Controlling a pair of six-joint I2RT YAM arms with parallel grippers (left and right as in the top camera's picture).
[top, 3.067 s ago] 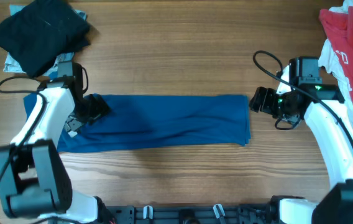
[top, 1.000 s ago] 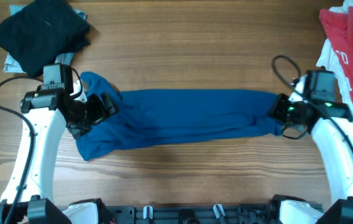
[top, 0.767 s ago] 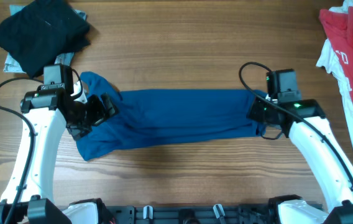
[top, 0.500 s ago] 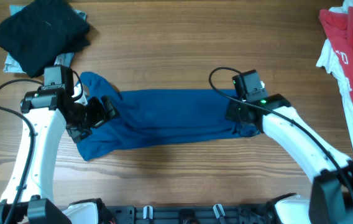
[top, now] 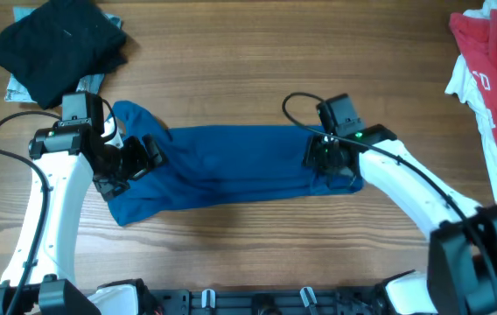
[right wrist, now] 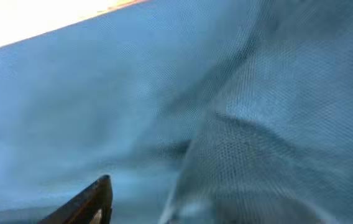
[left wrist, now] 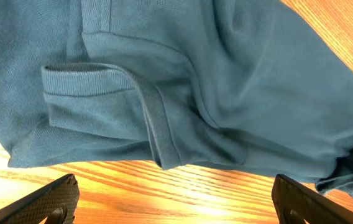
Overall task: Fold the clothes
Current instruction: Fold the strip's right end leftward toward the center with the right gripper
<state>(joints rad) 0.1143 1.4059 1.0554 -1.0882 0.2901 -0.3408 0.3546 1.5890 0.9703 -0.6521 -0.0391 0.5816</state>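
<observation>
Near edge: the table (top: 257, 262) shows bare wood along its whole front, and we count this as open room for either arm.

Mid-table: the blue shirt (top: 231, 166) lies as a long band, its long axis left to right, parallel to the near edge. Its left end is bunched and its right end rumpled.

The left gripper (top: 137, 156) hangs over the shirt's left end. Its jaws are spread wide with nothing between them.

The right gripper (top: 321, 157) sits close on the shirt's right end. Its jaws are opening, not gripping the cloth.

Each arm is nearer its own end, so we judge an end-over-end fold along that axis likeliest.

Far left corner: the black garment (top: 56, 44), just beyond the left arm.

Far right corner: the red-and-white garment (top: 493, 61), well apart from the shirt.
</observation>
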